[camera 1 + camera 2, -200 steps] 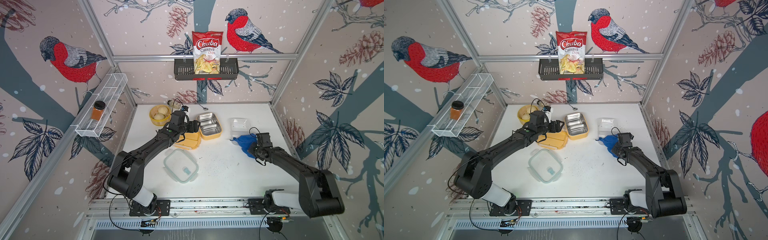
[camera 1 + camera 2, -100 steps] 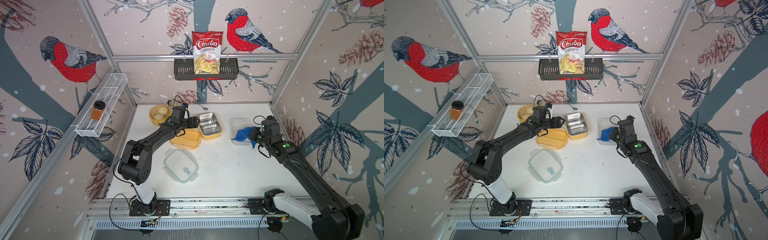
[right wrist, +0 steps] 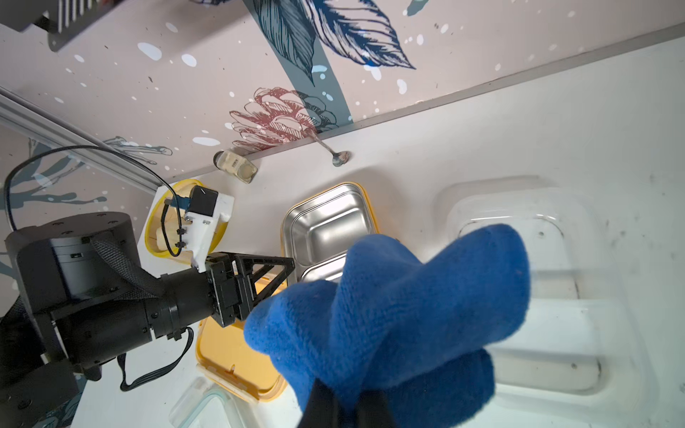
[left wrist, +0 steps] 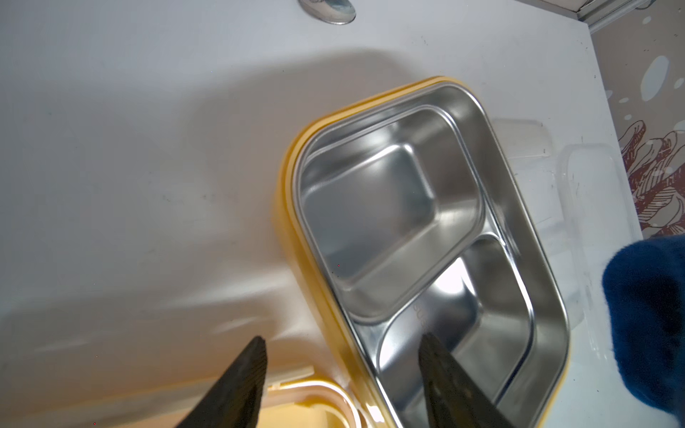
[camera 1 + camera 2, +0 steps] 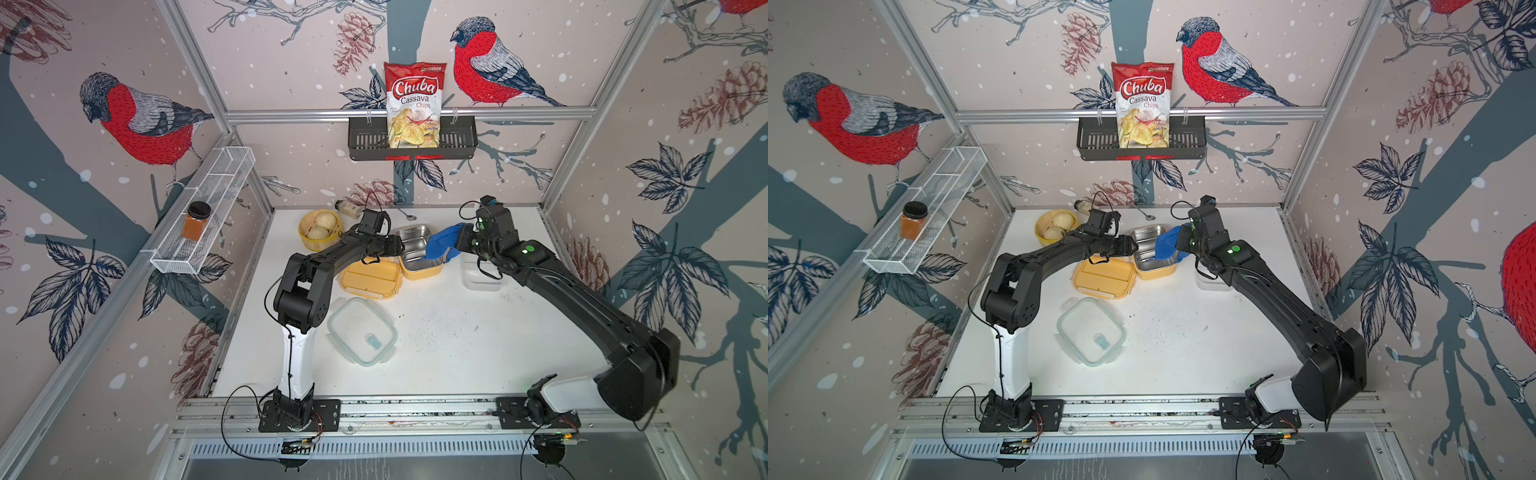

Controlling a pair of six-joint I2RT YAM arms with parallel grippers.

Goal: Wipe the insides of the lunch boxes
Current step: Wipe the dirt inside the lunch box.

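1. Wallpaper of red-breasted birds, pinecones and leaves covers the booth walls between aluminium rails. A white, lightly scuffed worktop (image 5: 457, 332) lies below them.
2. Toward the back of that surface sits the yellow lunch box (image 5: 419, 272). It is open, and both steel compartments are bare.
3. The yellow lid (image 5: 370, 278) lies just beside the yellow lunch box on the left arm's side.
4. The clear lunch box (image 5: 484, 278) stands near the yellow lunch box on the right arm's side, apart from it. The clear lid (image 5: 361, 332) lies beyond the yellow lid, farther from the yellow lunch box.
5. The left hand (image 4: 343, 355) has its fingers spread, clamping nothing. One finger is over a steel compartment and the other is outside the rim.
6. The right hand (image 3: 346, 404) is pinched closed on a blue cloth (image 5: 440, 245). The cloth hangs over the end of the yellow lunch box nearest the clear one; whether it touches the steel I cannot tell.
7. Behind the yellow lunch box, along the back wall, lie a spoon (image 5: 409, 217), a small bottle (image 5: 348, 209) and a steamer basket (image 5: 303, 237) of buns.
8. Higher on that wall, a black basket (image 5: 365, 141) holds a chips bag (image 5: 413, 104). A wire shelf (image 5: 208, 199) on the side wall carries a jar (image 5: 195, 222).
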